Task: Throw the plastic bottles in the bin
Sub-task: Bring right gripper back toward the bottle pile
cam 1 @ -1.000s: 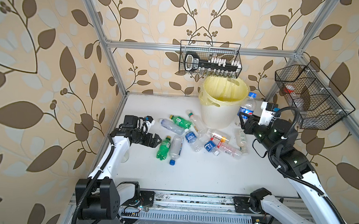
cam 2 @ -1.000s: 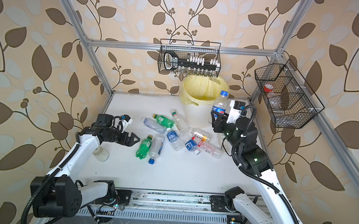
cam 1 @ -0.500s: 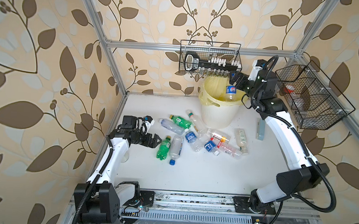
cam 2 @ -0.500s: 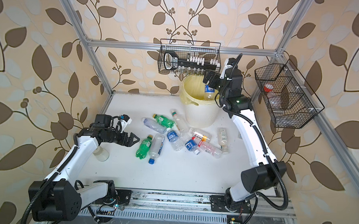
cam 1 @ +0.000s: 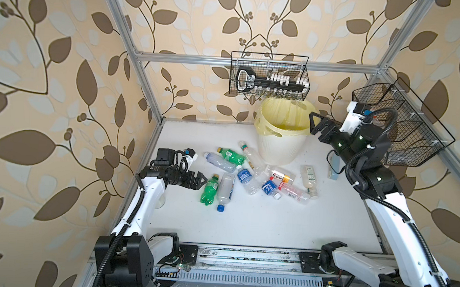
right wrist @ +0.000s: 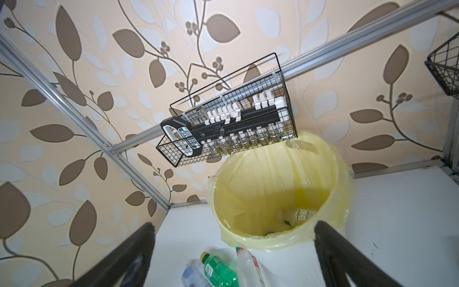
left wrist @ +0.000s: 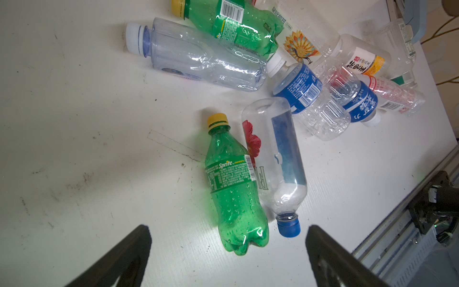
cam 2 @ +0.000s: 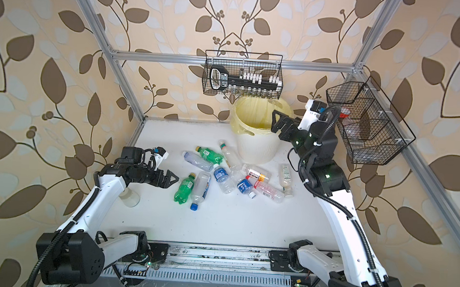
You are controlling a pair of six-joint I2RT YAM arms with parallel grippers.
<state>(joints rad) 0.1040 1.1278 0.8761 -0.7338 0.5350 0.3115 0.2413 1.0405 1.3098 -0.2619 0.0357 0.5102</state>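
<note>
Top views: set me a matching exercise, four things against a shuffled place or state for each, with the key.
1. left end effector
2. right end effector
3. bin
4. blue-capped clear bottle

A. lying beside a green bottle
B. open, empty, up by the bin's rim
C. open, empty, at the table's left side
D. upright at the back, a bottle inside

Pairs: 1-C, 2-B, 3-D, 4-A.
</note>
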